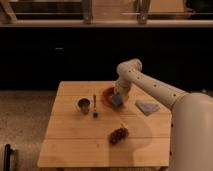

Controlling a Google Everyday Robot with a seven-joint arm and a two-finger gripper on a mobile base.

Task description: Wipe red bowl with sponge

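One wooden table (75,145) across the middle and lower frame. Just right of its centre, one red bowl (106,94), small and shallow, on the tabletop. Against the bowl's right side, one sponge (117,102), a blue-grey block, clamped in the one gripper (118,98); hard to tell whether inside the rim or resting on it. One white arm (150,87) reaching in from the lower right of the frame, bent at an elbow above the bowl and dropping down to it. Left of the bowl, one small dark cup (84,104), upright and apart from the bowl. Between cup and bowl, one slim dark utensil (94,106) lying lengthwise, just beside the cup. Right of the bowl, near the table's right edge, one flat blue-grey folded cloth (147,106), apart from the gripper. Lower down, toward the front of the table, one dark lumpy clump (118,134), kind not clear. Behind the table, dark cabinet fronts under one pale counter edge (60,22) along the upper frame.
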